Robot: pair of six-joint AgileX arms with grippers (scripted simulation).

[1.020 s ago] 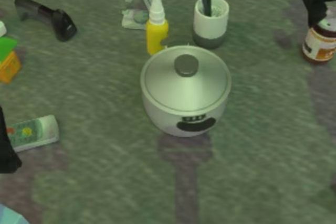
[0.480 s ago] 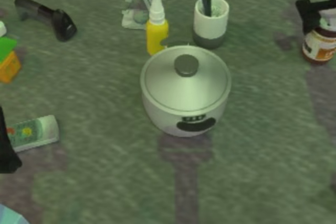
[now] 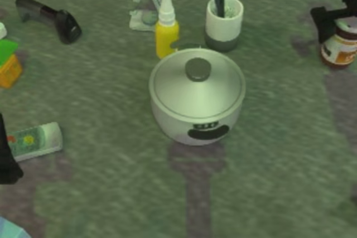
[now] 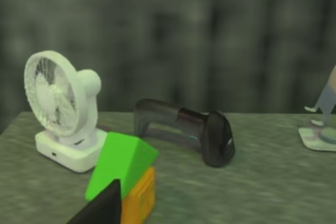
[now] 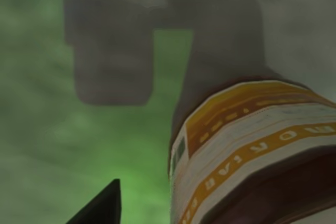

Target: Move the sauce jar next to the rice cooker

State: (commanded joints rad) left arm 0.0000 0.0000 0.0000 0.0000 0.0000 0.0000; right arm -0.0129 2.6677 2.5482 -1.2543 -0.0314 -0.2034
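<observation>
The sauce jar (image 3: 338, 48), dark brown with a white-and-orange label, stands at the table's far right edge, well apart from the rice cooker (image 3: 196, 96). The cooker is a big white pot with a grey knob, in the middle of the table. My right gripper (image 3: 336, 22) hangs over the jar's top, open. In the right wrist view the sauce jar (image 5: 252, 150) fills the space beside one dark fingertip (image 5: 102, 208), with a gap between them; the other finger is hidden. My left gripper (image 3: 6, 163) is parked at the left edge, open.
Behind the cooker stand a yellow bottle (image 3: 166, 30) and a cup with pens (image 3: 224, 22). A phone stand (image 3: 145, 12), a black scanner (image 3: 51, 18), a green-and-orange block (image 3: 8, 62) and a white-and-green bottle lie to the left. A white fan (image 4: 60, 111) shows at the far left.
My right gripper has shifted left and lower onto the sauce jar's top. The jar and the left arm have not moved.
</observation>
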